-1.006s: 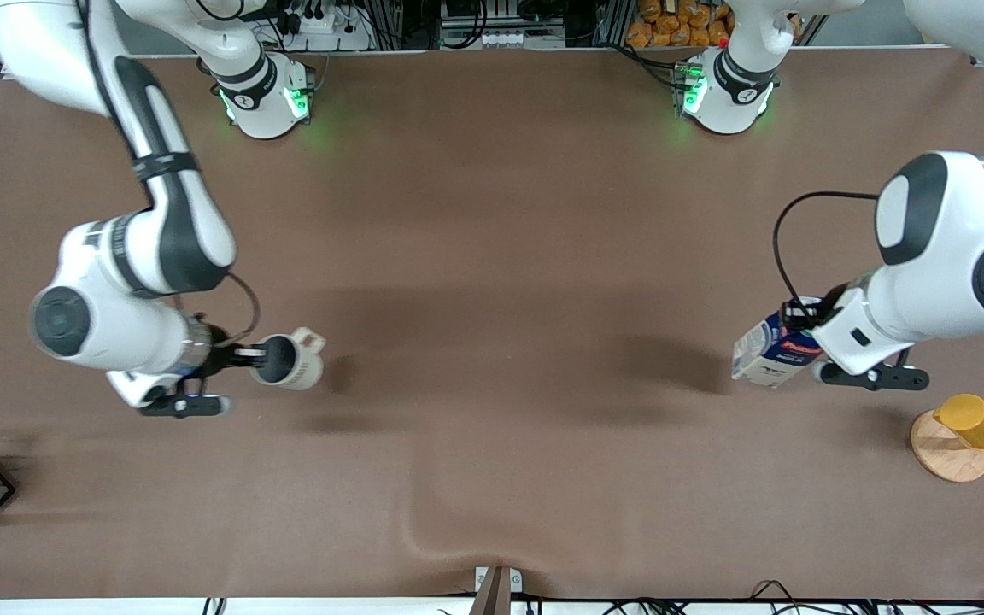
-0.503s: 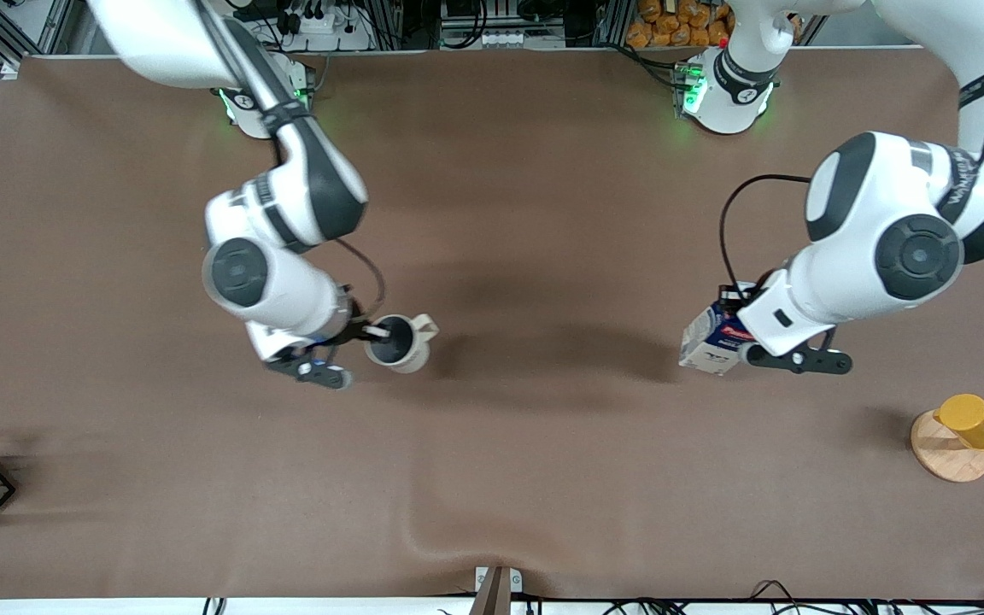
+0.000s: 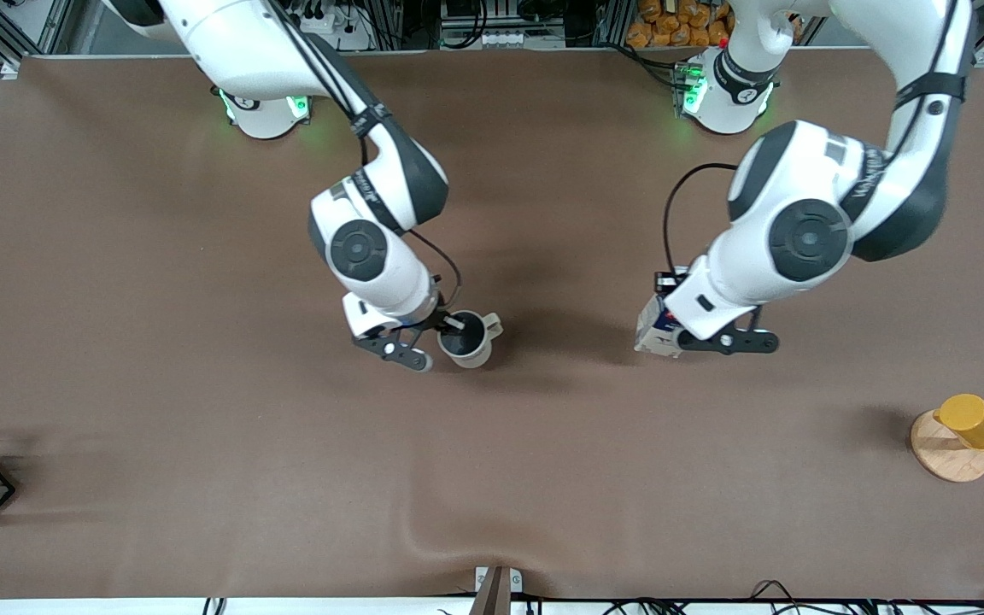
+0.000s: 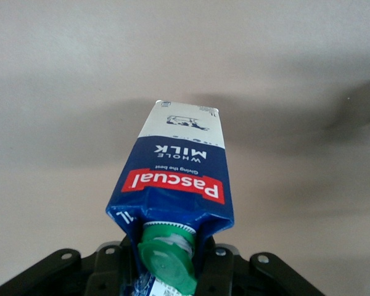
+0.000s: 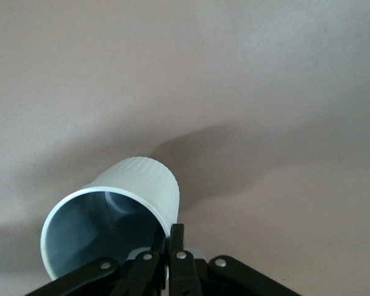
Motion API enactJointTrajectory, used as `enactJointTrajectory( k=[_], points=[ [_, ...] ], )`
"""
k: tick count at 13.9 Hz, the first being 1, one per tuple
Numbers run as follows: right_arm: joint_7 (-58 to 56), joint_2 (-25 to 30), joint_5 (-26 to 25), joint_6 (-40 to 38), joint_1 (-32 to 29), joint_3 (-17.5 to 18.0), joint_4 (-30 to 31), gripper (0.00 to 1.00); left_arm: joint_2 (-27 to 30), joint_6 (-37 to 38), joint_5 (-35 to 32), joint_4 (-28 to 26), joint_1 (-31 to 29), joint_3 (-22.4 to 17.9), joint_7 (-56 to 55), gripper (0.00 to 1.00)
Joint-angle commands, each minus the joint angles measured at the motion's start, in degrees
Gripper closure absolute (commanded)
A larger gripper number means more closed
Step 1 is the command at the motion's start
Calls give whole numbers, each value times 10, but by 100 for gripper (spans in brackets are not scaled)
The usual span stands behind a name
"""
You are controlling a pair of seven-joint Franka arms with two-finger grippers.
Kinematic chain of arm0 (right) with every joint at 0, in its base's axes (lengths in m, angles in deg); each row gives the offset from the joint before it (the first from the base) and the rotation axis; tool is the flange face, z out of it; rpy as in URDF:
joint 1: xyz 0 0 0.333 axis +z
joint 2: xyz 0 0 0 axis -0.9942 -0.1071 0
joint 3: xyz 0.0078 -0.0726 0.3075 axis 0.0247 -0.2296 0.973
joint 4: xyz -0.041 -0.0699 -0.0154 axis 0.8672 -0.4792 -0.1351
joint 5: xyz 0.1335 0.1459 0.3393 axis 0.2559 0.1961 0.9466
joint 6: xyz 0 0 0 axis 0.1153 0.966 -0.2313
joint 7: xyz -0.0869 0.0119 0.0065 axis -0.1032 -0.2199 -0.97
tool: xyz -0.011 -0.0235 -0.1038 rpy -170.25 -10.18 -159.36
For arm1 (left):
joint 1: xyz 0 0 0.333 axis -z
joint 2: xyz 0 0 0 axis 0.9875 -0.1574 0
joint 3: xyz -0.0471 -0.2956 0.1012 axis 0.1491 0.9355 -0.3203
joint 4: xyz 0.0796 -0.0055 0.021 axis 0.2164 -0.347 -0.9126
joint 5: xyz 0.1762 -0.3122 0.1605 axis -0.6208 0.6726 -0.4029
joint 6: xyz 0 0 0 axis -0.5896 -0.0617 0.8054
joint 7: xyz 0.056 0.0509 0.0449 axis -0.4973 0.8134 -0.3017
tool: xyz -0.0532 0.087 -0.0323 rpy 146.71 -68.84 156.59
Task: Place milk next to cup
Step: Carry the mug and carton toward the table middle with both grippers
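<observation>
Both arms hold their loads above the middle of the brown table [image 3: 543, 478].

The left gripper [image 3: 670, 318] pinches the dark blue gable-top milk carton [image 4: 176, 179] by its top; the right gripper [image 3: 449, 325] clamps the off-white ceramic cup's [image 3: 468, 340] rim, well apart.

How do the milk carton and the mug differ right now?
The dark blue gable-top milk carton is boxy with a green cap; the off-white ceramic mug is round and open-topped. The left pincer grips the carton at its top; the right pincer pinches the mug's rim. Both hang above the brown table.
</observation>
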Motion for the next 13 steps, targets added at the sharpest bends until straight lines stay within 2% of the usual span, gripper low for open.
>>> enactJointTrajectory(
  k=[1,5,8,9,10,11,13],
  points=[
    [43,-32,-4,5,25,-9,-34,100,-13,4,4,9,15,0,-26,71],
    [76,-55,-7,46,49,-11,-35,100,-24,4,4,14,56,0,-76,71],
    [76,-56,-18,48,49,-10,-35,100,-23,4,11,14,58,1,-76,70],
    [75,-56,-18,48,49,-10,-35,89,-23,4,16,14,63,0,-77,70],
    [74,-56,-18,47,47,-10,-35,62,-23,4,19,14,66,1,-78,70],
    [75,-56,-19,47,48,-10,-35,1,-23,4,23,13,66,1,-78,70],
    [74,-54,-26,46,48,-10,-35,0,-23,4,29,13,67,1,-79,70]
  ],
)
